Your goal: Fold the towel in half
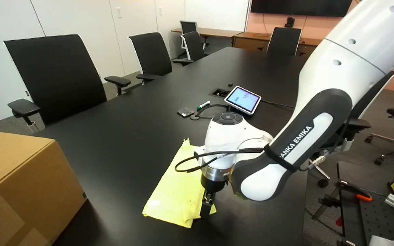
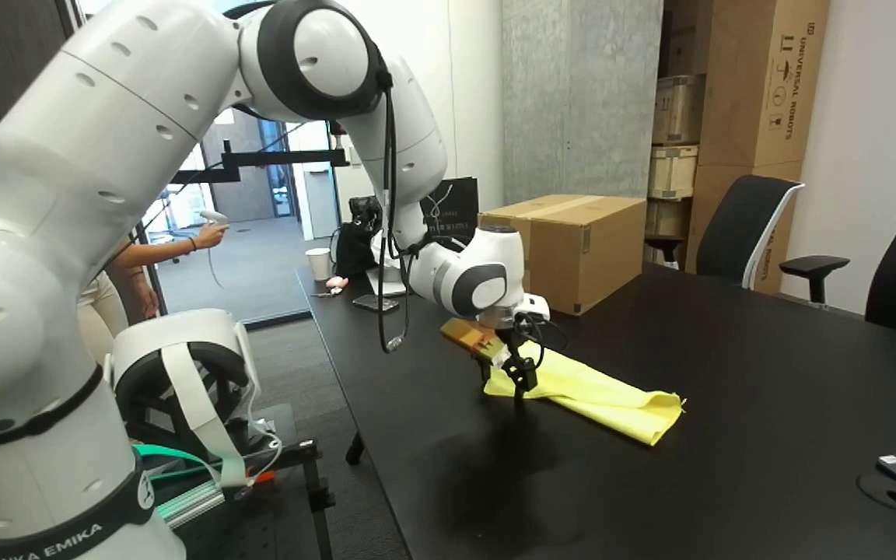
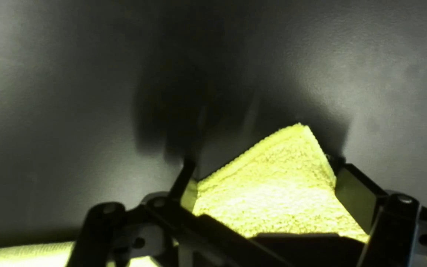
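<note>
The pale yellow towel lies on the black table. It is uneven, with overlapping layers and a lifted fold at one end in an exterior view. My gripper points down at the towel's near corner, low at the table; it also shows in the other exterior picture. In the wrist view my gripper is open, with a finger on each side of a towel corner. The cloth reaches close to both finger pads; whether they touch it I cannot tell. The arm hides part of the towel.
A brown cardboard box stands on the table beside the towel. A tablet, a green marker and a small dark box lie farther along. A phone and a white cup are near the table edge.
</note>
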Robot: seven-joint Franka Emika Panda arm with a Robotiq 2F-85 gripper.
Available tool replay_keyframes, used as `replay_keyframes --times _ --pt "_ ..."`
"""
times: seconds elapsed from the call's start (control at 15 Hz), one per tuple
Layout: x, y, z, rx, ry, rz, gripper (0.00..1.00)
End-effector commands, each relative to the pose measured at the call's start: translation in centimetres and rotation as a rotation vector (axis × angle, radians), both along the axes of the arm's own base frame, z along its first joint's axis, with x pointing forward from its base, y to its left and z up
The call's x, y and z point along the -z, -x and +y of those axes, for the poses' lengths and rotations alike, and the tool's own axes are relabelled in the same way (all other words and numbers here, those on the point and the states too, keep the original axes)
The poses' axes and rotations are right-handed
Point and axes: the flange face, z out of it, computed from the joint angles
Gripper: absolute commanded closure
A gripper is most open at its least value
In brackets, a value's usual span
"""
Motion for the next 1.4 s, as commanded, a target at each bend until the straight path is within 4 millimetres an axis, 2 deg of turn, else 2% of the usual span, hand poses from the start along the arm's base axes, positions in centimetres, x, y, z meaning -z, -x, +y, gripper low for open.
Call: replay_keyframes --times 0.0,0.27,0.53,0.73,0.87,1.0,1.33 --pt "0.0 -0.7 0.3 -0.006 0.039 -0.007 0.32" --pt "-1.1 -1.0 0.4 -0.017 0.067 -0.028 0.64" --pt "-2.7 -0.9 1.0 -0.039 0.096 -0.045 0.92" --pt "-3.5 -0.8 1.5 -0.07 0.136 -0.055 0.98" --pt "-3.8 -1.1 1.9 -0.097 0.156 -0.075 0.91" --pt "-4.4 -1.6 2.2 -0.117 0.163 -0.096 0.9" --pt "-6.1 -4.1 2.6 -0.147 0.166 -0.115 0.92"
